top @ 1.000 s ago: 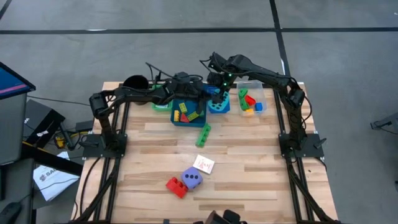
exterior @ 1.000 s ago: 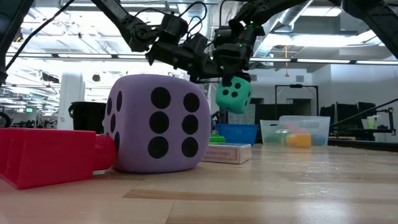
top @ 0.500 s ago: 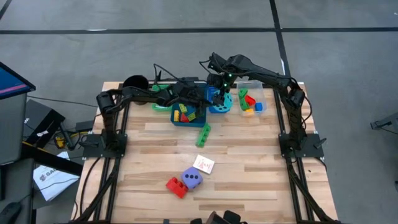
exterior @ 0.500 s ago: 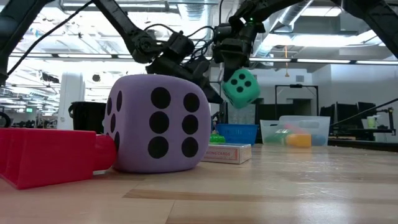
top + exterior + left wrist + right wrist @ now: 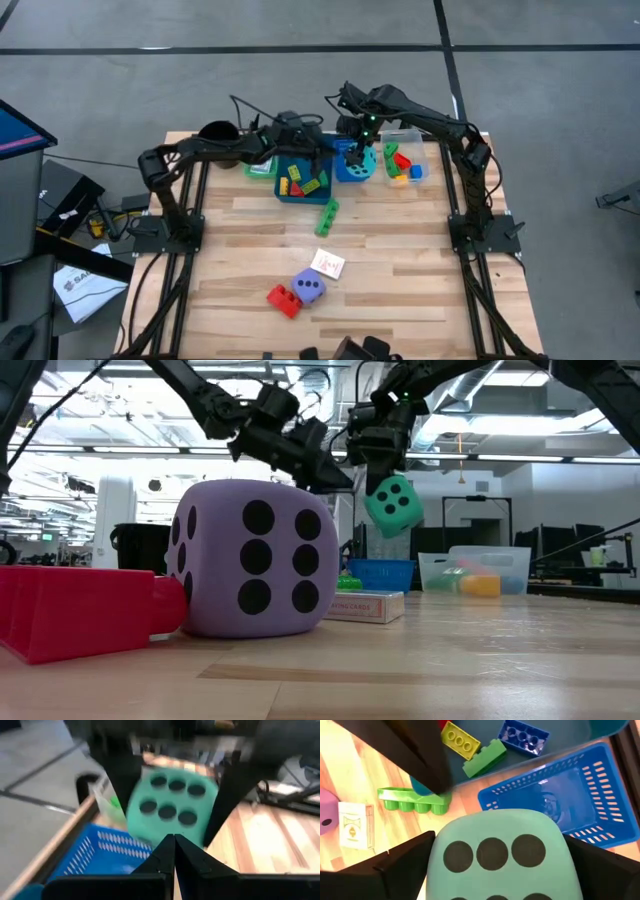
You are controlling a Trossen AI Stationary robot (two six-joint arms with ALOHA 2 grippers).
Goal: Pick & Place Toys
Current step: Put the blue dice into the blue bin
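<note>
Table (image 5: 400, 300): loose purple die (image 5: 309, 288), red brick (image 5: 283, 299), card (image 5: 328, 264), all unsorted
Right gripper (image 5: 383, 472): spread wide, clamped teal die (image 5: 394, 504) above blue basket (image 5: 352, 170); die had drifted right, so drop was near
Left gripper (image 5: 322, 152): fully closed, empty, had pulled back over blue tray (image 5: 281, 191)

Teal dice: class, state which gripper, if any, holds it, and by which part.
The right gripper holds the teal dice in the air by two opposite side faces, above the blue basket. The left gripper is shut beside it and holds nothing.
</note>
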